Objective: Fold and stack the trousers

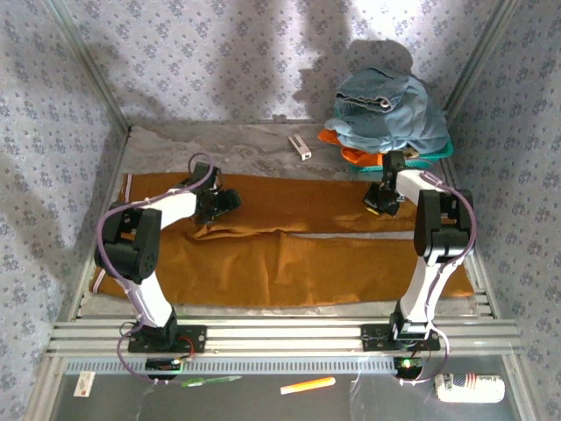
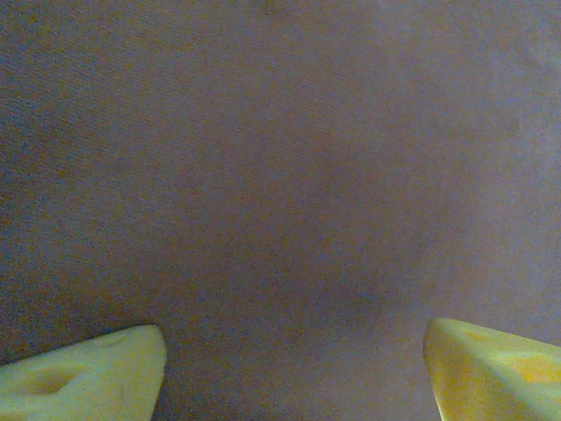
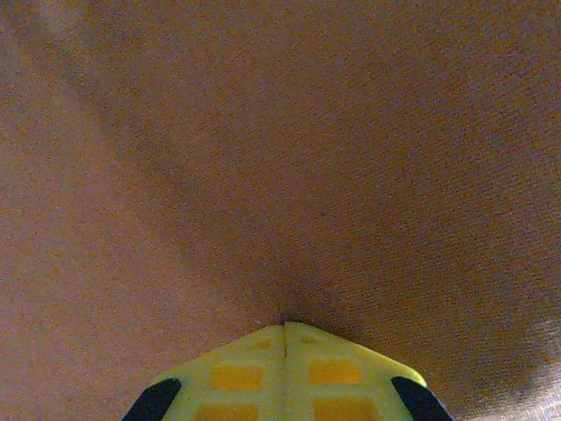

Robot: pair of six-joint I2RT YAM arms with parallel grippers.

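From above, one pair of trousers (image 1: 289, 259) lies spread lengthwise across the worktop (image 1: 228, 145), mustard brown, with an open gap between the legs from the middle to the right. Two arms stand at the near edge. The left arm (image 1: 145, 237) reaches down to the cloth's far left part, and the right arm (image 1: 434, 237) to its far right part. From this height both sets of jaws are too small to read. One pile of clothes sits in the far right corner, with a blue denim garment (image 1: 386, 110) on top of an orange cloth (image 1: 351, 155). One small white object (image 1: 300, 146) lies on the bare worktop, too small to name.

In the left wrist view, two yellow fingertips (image 2: 88, 373) show at the bottom corners, cut off by the frame. The left jaws are wide apart over brown cloth (image 2: 280, 175), blurred and dim.

In the right wrist view, two yellow fingertips (image 3: 237, 377) meet at the bottom edge. The right jaws are pressed together on a pinch of the trousers (image 3: 351, 158), whose creases run into their tip.
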